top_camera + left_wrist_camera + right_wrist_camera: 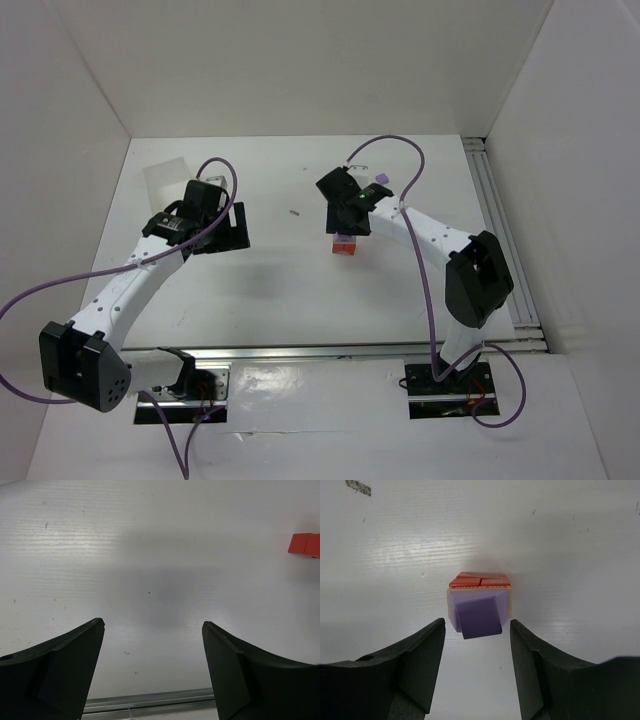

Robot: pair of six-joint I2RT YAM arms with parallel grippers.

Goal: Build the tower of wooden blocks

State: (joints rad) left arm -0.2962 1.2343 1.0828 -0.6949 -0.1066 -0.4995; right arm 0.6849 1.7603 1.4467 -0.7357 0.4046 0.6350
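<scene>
Care is needed for the letting go. The wood block tower (345, 245) is stood near the middle of the worktop (250, 290), with red-orange blocks (480, 581) low down and a lilac cube (479, 616) on top. The right jaws are held apart, one on each side of the lilac cube, and a small gap is seen on both sides. The top cube looks a bit crooked, so the jaws are best lifted straight up, slowly, with no bump sideways. The left jaws are spread wide above the worktop, and nothing is held in them.
</scene>
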